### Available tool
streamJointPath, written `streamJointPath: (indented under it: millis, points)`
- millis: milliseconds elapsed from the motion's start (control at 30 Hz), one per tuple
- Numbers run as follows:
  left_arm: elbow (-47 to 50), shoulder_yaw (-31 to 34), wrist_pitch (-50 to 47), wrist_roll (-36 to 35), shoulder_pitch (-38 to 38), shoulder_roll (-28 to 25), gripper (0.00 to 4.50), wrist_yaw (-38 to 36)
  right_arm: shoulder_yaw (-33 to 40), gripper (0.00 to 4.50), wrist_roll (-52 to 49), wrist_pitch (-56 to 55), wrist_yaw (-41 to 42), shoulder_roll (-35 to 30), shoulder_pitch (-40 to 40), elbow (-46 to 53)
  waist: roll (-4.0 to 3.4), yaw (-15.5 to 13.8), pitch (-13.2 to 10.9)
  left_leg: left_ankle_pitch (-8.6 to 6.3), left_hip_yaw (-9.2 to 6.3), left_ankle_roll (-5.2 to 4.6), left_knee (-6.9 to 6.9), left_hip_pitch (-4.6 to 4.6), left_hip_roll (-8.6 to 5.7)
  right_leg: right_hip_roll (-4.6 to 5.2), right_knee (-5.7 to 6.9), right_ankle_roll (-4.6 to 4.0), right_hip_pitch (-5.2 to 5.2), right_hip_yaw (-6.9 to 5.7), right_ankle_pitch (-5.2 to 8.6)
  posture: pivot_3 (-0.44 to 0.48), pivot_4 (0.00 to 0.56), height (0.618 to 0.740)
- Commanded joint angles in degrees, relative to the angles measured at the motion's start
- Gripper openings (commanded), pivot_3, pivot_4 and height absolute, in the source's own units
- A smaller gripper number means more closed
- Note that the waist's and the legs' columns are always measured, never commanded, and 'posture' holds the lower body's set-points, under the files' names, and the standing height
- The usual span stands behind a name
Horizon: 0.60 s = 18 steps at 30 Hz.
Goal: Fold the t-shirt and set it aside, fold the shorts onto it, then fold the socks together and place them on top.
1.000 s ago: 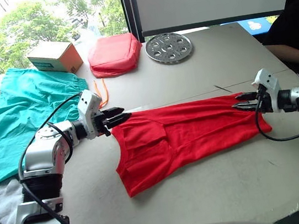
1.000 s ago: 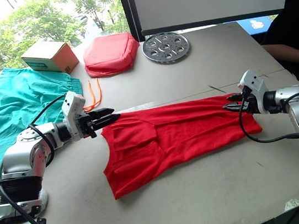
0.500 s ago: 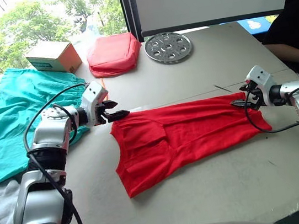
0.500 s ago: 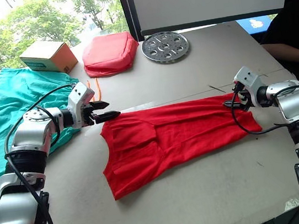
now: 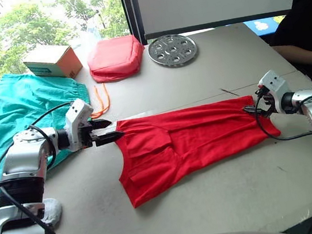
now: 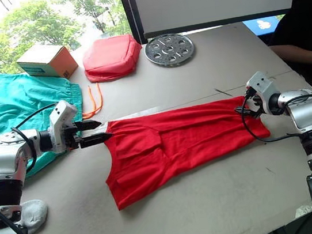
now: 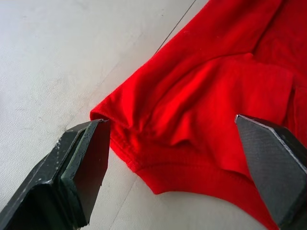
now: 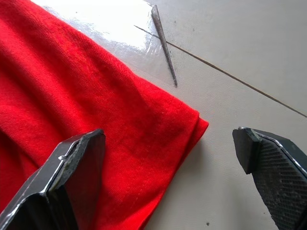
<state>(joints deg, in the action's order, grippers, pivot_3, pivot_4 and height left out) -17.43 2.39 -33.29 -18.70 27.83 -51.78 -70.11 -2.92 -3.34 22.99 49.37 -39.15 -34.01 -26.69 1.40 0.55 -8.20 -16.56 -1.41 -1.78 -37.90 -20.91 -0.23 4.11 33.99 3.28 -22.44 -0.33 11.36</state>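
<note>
The red t-shirt (image 5: 189,144) lies flat mid-table, folded into a long band. My left gripper (image 5: 111,129) is open at its far left corner, and the left wrist view shows that corner (image 7: 144,120) lying between the spread fingers, untouched. At the shirt's far right corner (image 8: 72,96), my right gripper (image 5: 252,109) is open too, holding nothing. The teal shorts (image 5: 22,112) are spread at the table's left, with the orange drawstring (image 5: 102,98) trailing out. A grey sock (image 5: 47,211) lies near the front left edge, partly behind my left arm.
A cardboard box (image 5: 49,61), a salmon padded pouch (image 5: 114,57) and a round metal plate with holes (image 5: 173,49) sit along the far side. A person in black (image 5: 305,20) sits at the right. Bare table (image 5: 226,200) lies in front of the shirt.
Both grippers have opened and let go of the shirt's far corners, which now rest on the table. The left gripper drew back a little to the left.
</note>
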Motion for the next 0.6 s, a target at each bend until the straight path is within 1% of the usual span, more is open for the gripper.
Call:
streamJointPath:
  millis: [33,200,333,433,600]
  points:
    - [1.8,1.1,0.7,0.1,0.5,0.3,4.44,1.9,0.7,4.5,0.2,-1.5,-0.7,0.1,-2.1,-1.3,0.0,0.0,0.0,0.0,0.01,0.0,0.0,0.0,-0.01,0.0,0.0,0.0,0.0,0.0,0.0,0.0,0.15,0.74]
    - [1.6,-0.8,1.9,1.3,1.3,2.1,4.44,3.0,-0.5,4.5,1.6,-2.7,-0.5,0.4,-3.4,-4.2,0.01,0.1,0.0,0.0,0.02,0.0,0.0,0.0,-0.03,0.0,0.0,0.0,0.01,0.01,0.0,0.0,0.15,0.74]
    - [-4.4,-3.3,8.2,6.2,4.5,4.0,4.44,6.3,-1.2,4.5,2.1,-3.8,0.2,0.7,-4.5,-6.7,0.02,0.1,0.0,0.0,0.02,0.01,0.0,0.03,-0.05,-0.01,-0.01,0.01,0.04,0.01,-0.01,0.0,0.15,0.74]
    - [-8.3,-4.7,10.0,8.4,8.2,5.9,4.44,7.8,-1.5,4.5,2.5,-4.4,0.3,1.2,-5.4,-8.6,0.09,0.1,0.1,0.01,0.04,0.01,-0.01,0.06,-0.05,-0.02,0.0,0.01,0.07,0.01,-0.01,0.0,0.15,0.74]
    - [-16.1,-8.3,15.8,13.7,12.9,7.6,4.44,8.4,-2.1,4.5,3.4,-5.1,0.3,2.1,-7.2,-11.5,0.11,0.3,0.1,0.01,0.05,0.01,-0.02,0.08,-0.05,-0.04,0.01,0.02,0.08,0.02,-0.02,0.0,0.15,0.74]
